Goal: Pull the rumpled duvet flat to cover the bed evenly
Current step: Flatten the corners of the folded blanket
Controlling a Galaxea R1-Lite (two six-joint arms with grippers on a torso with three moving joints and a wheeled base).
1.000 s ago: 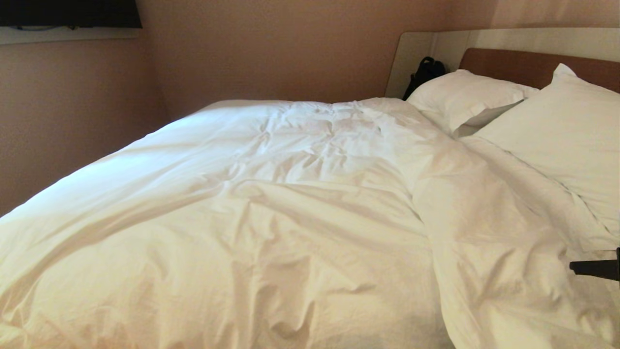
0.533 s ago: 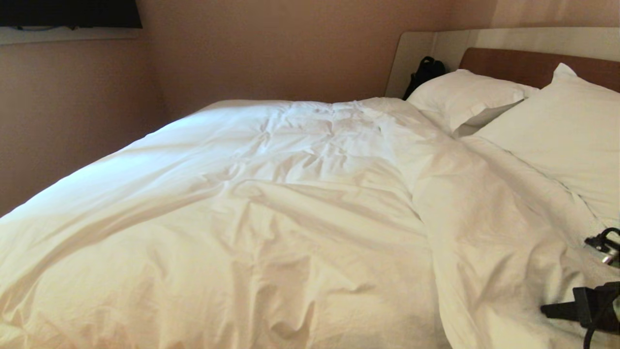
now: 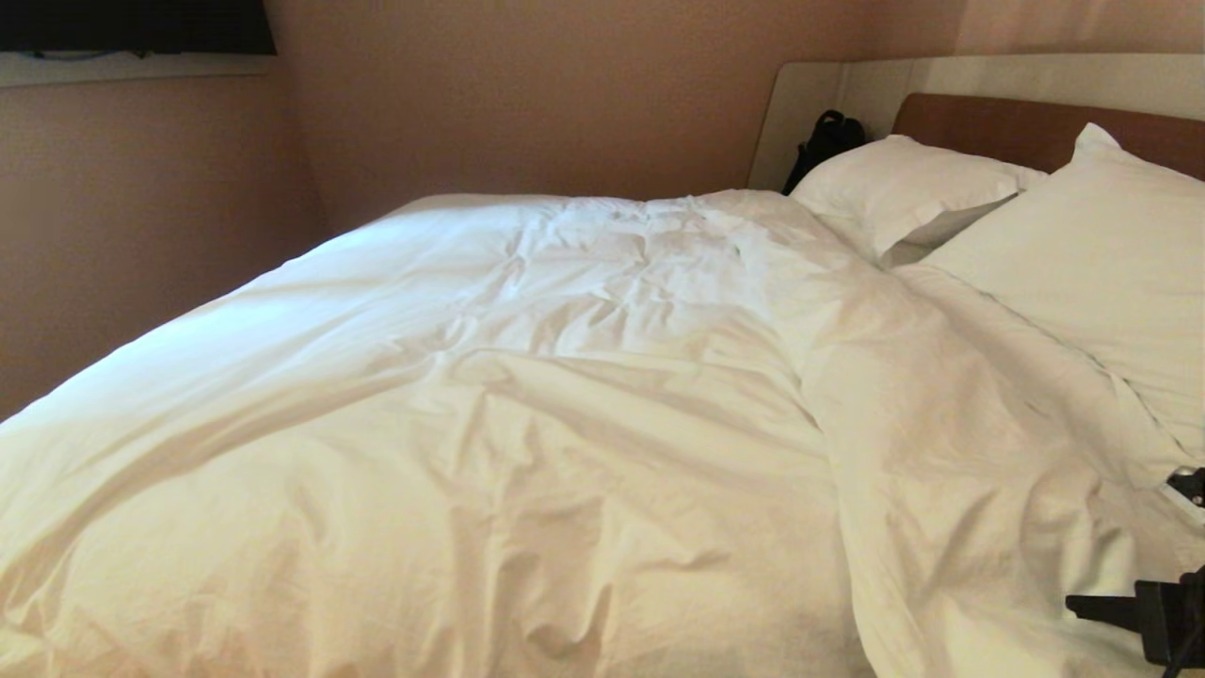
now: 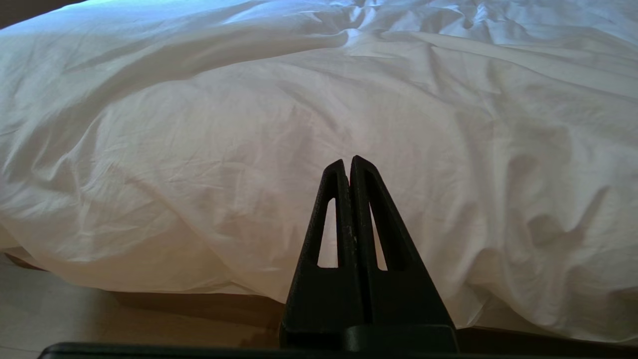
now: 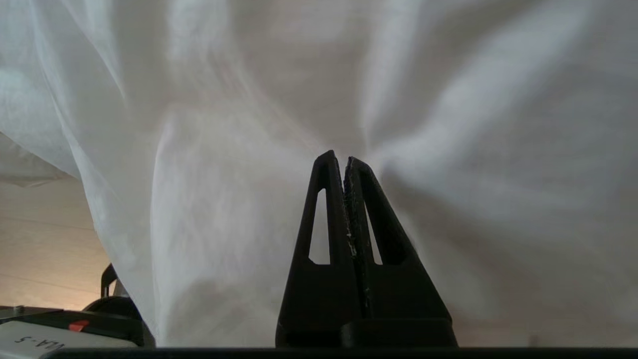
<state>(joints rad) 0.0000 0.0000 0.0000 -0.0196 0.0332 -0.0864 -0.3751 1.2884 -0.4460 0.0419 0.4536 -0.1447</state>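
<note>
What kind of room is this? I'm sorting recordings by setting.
Most likely a bedroom, perhaps a hotel room: a wide bed with a wooden headboard, two white pillows, and a white duvet spread over it.

Wrinkled white duvet (image 3: 527, 414) spread across bed (image 3: 1036, 132)

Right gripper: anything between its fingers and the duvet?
Nothing visible. In the right wrist view the right gripper has its fingers shut, tips right at the duvet, whose folds radiate from them; whether cloth is pinched can't be told. The left gripper is shut too, short of the near edge.
</note>
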